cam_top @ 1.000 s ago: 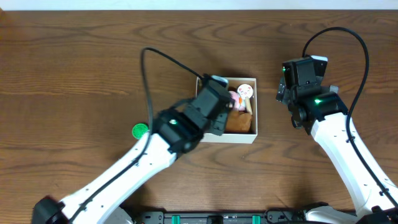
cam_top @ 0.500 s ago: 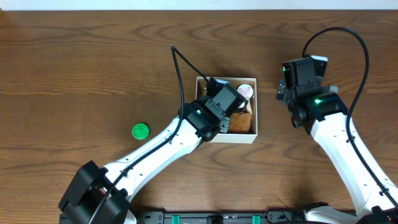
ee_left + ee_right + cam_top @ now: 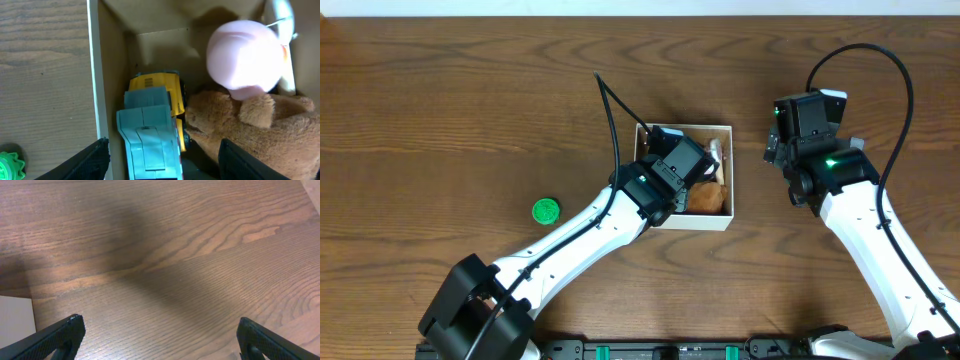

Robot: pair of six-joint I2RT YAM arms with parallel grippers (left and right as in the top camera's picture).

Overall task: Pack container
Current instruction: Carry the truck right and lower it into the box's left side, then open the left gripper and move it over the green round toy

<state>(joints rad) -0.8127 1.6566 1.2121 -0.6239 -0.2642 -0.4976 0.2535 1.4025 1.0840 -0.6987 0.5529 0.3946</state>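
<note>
The container (image 3: 700, 222) is a white-walled box with a tan inside, at the table's middle. My left gripper (image 3: 678, 163) hangs over its left half. In the left wrist view the left gripper (image 3: 165, 160) is open. A blue and yellow toy truck (image 3: 150, 130) lies between the fingers against the box's left wall (image 3: 92, 75), with a gap on each side. A brown plush (image 3: 250, 130) and a pink round toy (image 3: 245, 57) lie beside it. My right gripper (image 3: 806, 118) is right of the container. In the right wrist view it (image 3: 160, 335) stands open over bare wood.
A small green toothed disc (image 3: 546, 210) lies on the table left of the container; it also shows at the lower left corner of the left wrist view (image 3: 10, 165). A black cable (image 3: 610, 110) arches over the left arm.
My left arm came down over the container, and its jaws went from shut to open, leaving the toy truck in the box. The right arm has not moved.
</note>
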